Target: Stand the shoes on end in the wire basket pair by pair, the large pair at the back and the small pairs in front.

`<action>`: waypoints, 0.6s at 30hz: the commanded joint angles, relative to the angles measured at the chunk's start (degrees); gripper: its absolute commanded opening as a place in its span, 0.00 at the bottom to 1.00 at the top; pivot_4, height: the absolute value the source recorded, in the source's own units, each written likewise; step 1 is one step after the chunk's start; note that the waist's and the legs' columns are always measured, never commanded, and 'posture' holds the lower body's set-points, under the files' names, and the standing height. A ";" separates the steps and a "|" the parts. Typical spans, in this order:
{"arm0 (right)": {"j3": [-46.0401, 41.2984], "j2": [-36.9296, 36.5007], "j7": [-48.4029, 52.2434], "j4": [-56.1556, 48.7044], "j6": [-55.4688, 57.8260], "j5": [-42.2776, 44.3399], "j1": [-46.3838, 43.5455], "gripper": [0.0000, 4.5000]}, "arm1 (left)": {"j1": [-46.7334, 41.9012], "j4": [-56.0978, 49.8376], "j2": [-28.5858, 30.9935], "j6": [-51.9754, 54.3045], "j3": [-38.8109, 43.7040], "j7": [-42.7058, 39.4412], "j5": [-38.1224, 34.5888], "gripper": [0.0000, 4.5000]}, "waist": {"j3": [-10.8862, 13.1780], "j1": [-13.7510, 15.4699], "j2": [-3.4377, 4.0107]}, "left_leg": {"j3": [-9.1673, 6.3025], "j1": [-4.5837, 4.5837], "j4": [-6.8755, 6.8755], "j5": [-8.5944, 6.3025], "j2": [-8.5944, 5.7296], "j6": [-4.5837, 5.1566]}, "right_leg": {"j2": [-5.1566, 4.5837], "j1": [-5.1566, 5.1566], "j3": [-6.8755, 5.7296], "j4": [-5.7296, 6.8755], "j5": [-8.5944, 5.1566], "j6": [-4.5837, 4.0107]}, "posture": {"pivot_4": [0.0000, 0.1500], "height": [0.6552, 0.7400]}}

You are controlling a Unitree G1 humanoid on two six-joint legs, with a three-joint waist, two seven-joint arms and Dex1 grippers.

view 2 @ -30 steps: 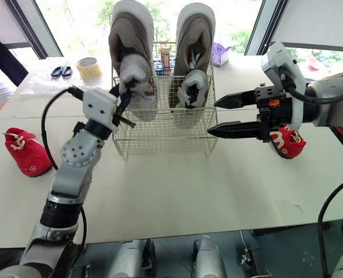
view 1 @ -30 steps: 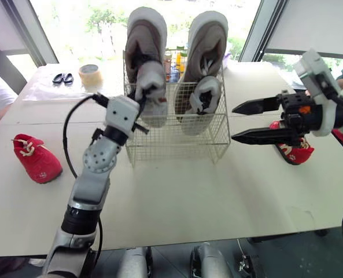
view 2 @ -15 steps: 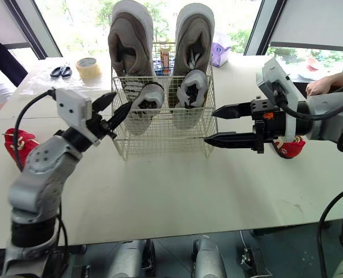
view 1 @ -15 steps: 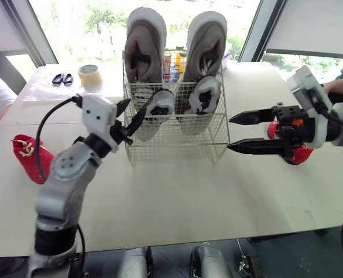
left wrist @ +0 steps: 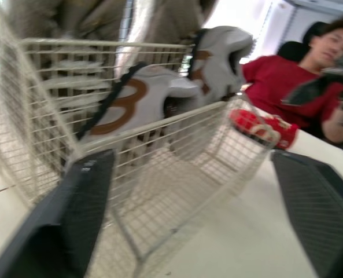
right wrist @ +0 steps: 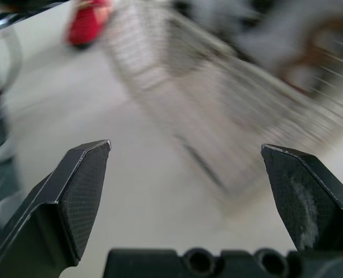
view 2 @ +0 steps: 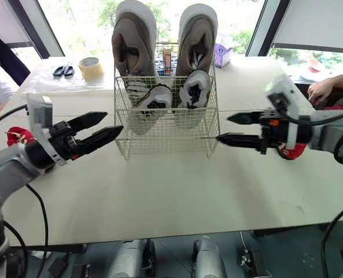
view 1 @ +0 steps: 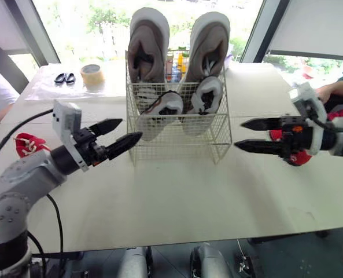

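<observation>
The large grey shoes [view 1: 148, 49] and small white shoes [view 1: 162, 107] sit in the white wire basket [view 1: 177, 152], between the jaws. Left gripper [view 1: 129, 130] and right gripper [view 1: 240, 134] gape empty. Likely next: reach back for the small red shoe [view 1: 25, 144] behind the right jaws.

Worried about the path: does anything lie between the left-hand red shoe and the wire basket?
Only the left gripper, open, hangs between the red shoe and the wire basket.
</observation>
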 commanded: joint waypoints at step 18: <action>-22.03 14.73 -17.51 8.77 -27.14 -17.00 26.90 1.00 | 5.11 -15.16 0.29 -5.10 -19.18 2.13 -5.69 0.99 | -0.11 -0.10 0.37 | -0.05 0.13 0.00 0.05 0.03 -0.08 | 0.09 0.10 0.01 0.03 -0.02 -0.01 | 1.00 0.15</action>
